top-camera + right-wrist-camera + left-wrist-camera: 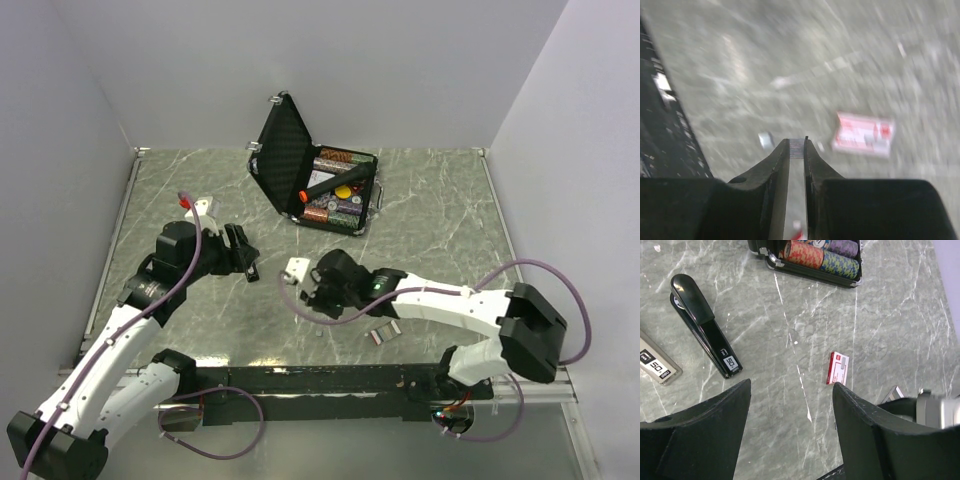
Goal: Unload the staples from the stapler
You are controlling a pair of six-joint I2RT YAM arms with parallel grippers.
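Observation:
In the left wrist view the black stapler (705, 325) lies flat on the marble table, up and to the left of my open left gripper (790, 390), which hangs above bare table holding nothing. The top view shows only the stapler's end; there my left gripper (245, 262) sits left of centre. In the blurred right wrist view, my right gripper (797, 146) is shut on a short silvery strip of staples (797, 147) pinched at its tips. A small silvery piece (765, 140) lies on the table just left of those tips. From above, my right gripper (308, 298) is near the table's middle.
A red-and-white staple box (838, 368) (863, 133) (383, 333) lies near the table's middle. A grey labelled piece (657, 365) lies left of the stapler. An open black case of poker chips (335, 190) (820, 257) stands at the back. Grey walls enclose the table.

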